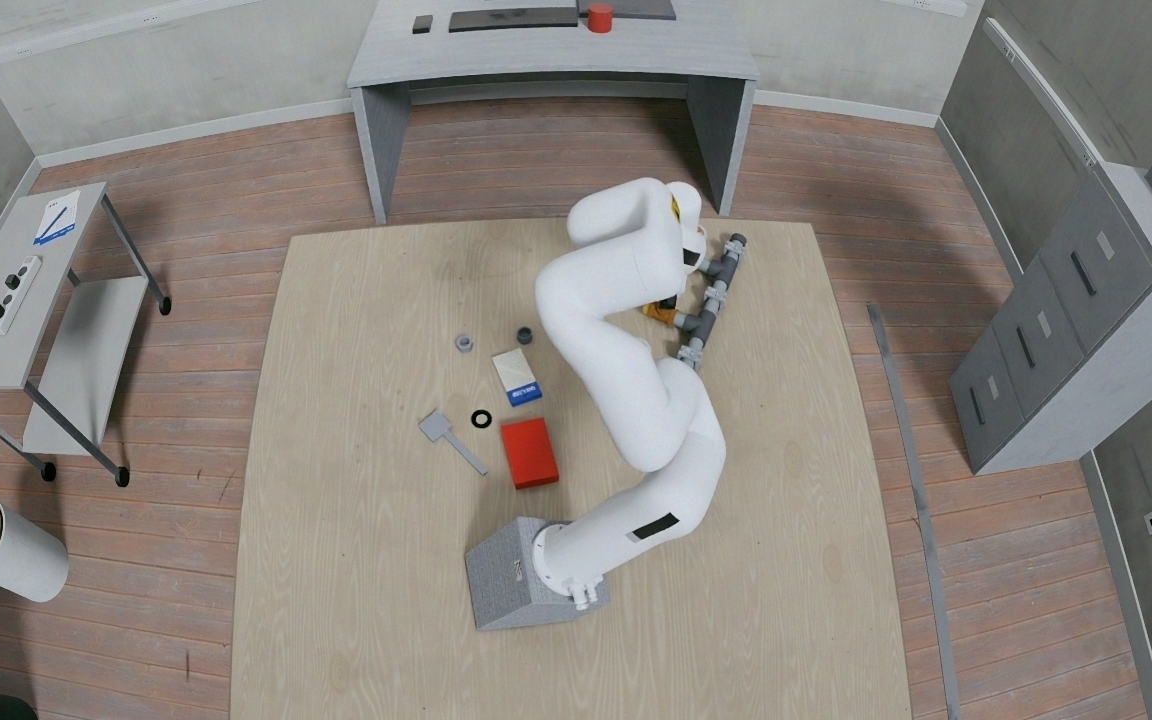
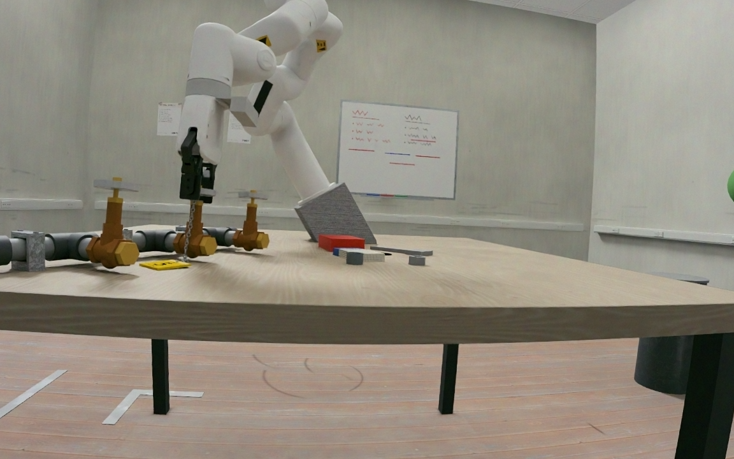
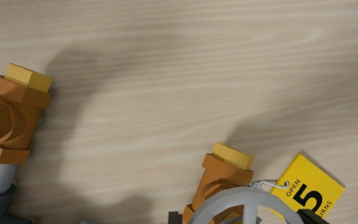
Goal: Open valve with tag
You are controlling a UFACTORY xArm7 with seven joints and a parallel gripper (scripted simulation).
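Observation:
Three brass valves stand on a grey pipe (image 2: 62,244) at the table's far side. The middle valve (image 2: 194,240) has a chain (image 2: 188,225) to a yellow tag (image 2: 164,264) lying flat on the table. In the wrist view the tag (image 3: 309,190) reads "OPEN 5 TURNS". My gripper (image 2: 195,196) is shut on the middle valve's grey handwheel (image 3: 244,205), which fills the bottom edge of the wrist view. The near valve (image 2: 111,228) and the far valve (image 2: 250,225) stand apart from the fingers. In the overhead view my arm hides the gripper and most of the valves.
A red box (image 1: 528,452), a white and blue box (image 1: 516,376), a grey flat tool (image 1: 450,438), a black ring (image 1: 478,413) and two small grey fittings (image 1: 464,342) lie left of the arm.

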